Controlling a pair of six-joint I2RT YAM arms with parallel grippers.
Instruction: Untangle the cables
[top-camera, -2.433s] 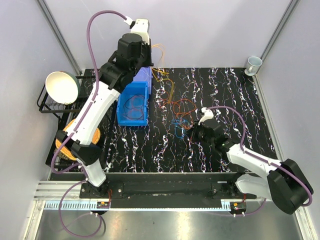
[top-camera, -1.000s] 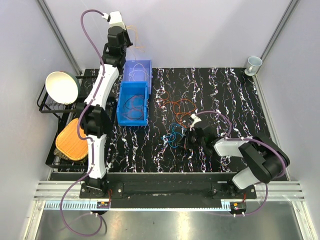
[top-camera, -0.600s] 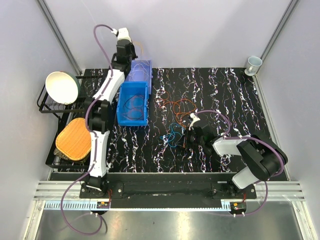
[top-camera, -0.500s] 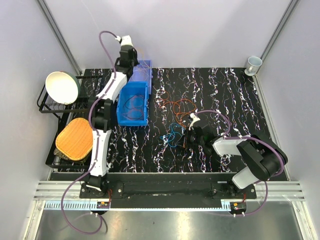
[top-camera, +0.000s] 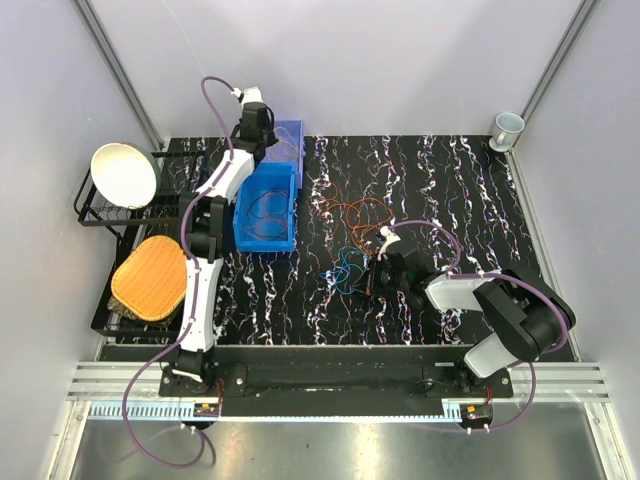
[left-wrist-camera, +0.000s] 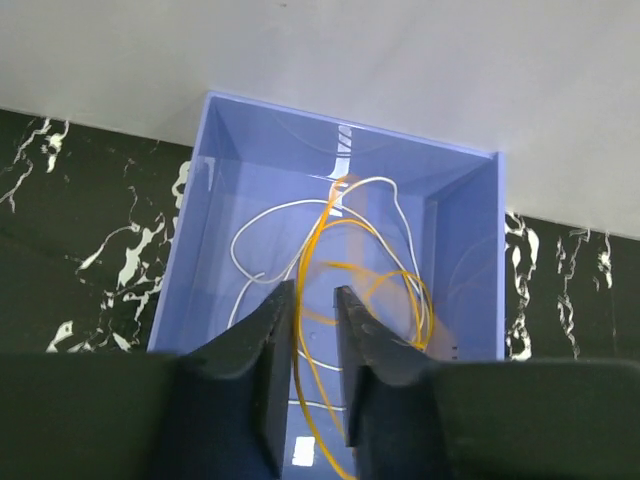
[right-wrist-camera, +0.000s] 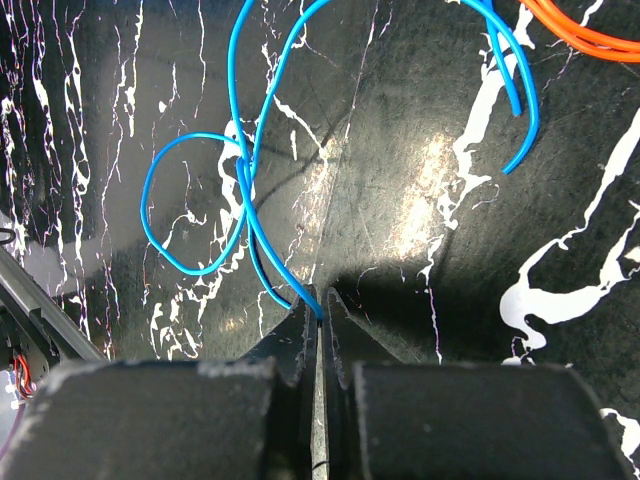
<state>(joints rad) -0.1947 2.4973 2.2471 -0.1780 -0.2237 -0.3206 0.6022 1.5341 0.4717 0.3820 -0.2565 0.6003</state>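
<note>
Black marbled table (top-camera: 480, 200), grey walls round it. L arm (top-camera: 197, 290) reaches far-left. L gripper (left-wrist-camera: 315, 300) hangs over pale bin (left-wrist-camera: 465, 240) at the far edge, jaws a narrow gap apart, not clamped. Yellow cable (left-wrist-camera: 338, 205) runs thru that gap, blurred, its loops down in the bin w/ 1 white cable (left-wrist-camera: 262, 214). Can't tell if yellow touches the fingers. Blue bin (top-camera: 265, 246) sits just near of the pale 1, reddish cables (top-camera: 265, 210) coiled inside. R gripper (right-wrist-camera: 320, 305) is low on the table, right of centre, jaws pinched tight on 1 end of blue cable (right-wrist-camera: 245, 190), which loops out to the left, flat on the table. Orange cables (top-camera: 355, 210) lie loose mid-table, just far of the blue. Cup (top-camera: 507, 127) in far-right corner. Bowl (top-camera: 125, 175) on rack (top-camera: 90, 215) at left.
</note>
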